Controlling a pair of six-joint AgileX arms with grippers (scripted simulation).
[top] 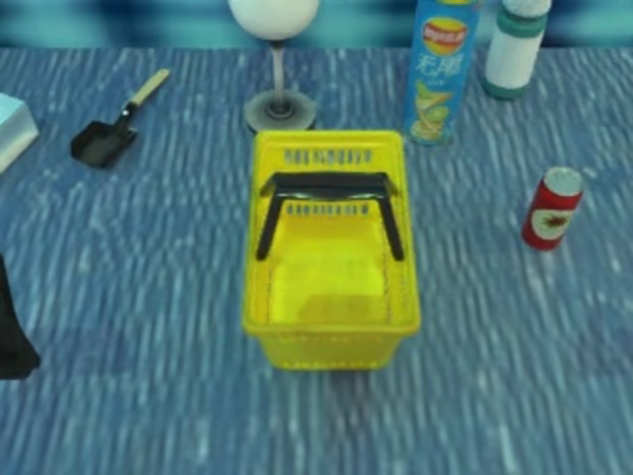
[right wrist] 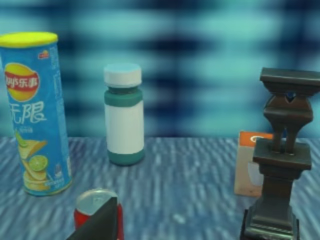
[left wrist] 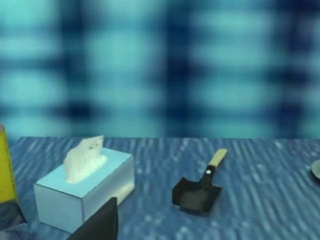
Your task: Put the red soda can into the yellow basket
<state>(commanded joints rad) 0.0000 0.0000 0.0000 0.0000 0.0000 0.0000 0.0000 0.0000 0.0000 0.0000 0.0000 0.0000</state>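
Note:
The red soda can (top: 552, 208) stands upright on the table's right side, well to the right of the yellow basket (top: 331, 341). The basket sits in the middle with its black handles folded over the far half, and nothing lies inside it. In the right wrist view the can (right wrist: 90, 205) shows low and close, partly behind one dark finger (right wrist: 102, 222) of my right gripper, which is open and apart from it. The right arm is outside the top view. My left arm (top: 12, 336) stays at the left edge, and one of its fingers (left wrist: 100, 222) shows with nothing held.
A blue chips tube (top: 440, 69) and a white-and-teal bottle (top: 514, 49) stand behind the can. A white ball lamp (top: 279, 94), a black dustpan (top: 104, 143) and a tissue box (top: 12, 129) line the back left. A dark stand (right wrist: 280, 165) and an orange box (right wrist: 247, 165) are on the far right.

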